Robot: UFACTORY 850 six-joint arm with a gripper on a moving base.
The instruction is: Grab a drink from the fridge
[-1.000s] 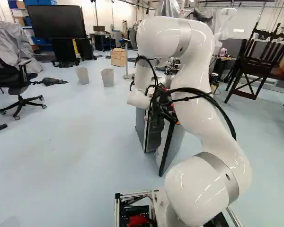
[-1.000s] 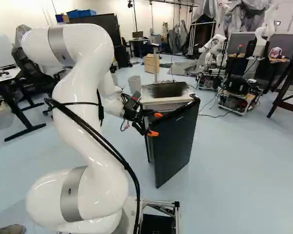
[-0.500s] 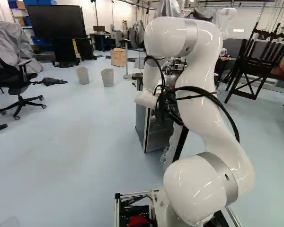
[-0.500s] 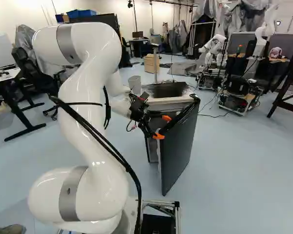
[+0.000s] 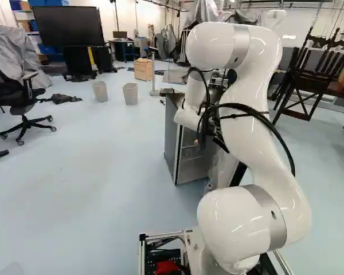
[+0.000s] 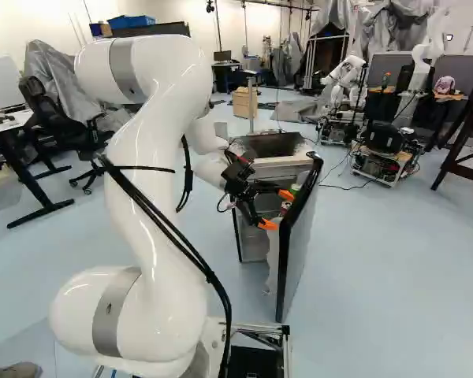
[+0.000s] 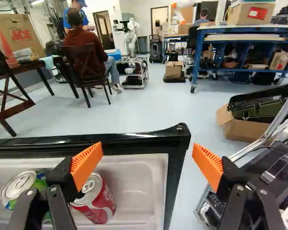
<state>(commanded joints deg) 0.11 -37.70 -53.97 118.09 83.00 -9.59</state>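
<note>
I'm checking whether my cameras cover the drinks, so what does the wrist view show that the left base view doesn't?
Only the wrist view: a red soda can and a green soda can in the door's shelf, plus a blue workbench.

Only the left base view: the mini-fridge's cabinet, a swivel office chair and a large monitor.

Both: the fridge door and the end effector, open in the wrist view but mostly hidden in the left base view.
</note>
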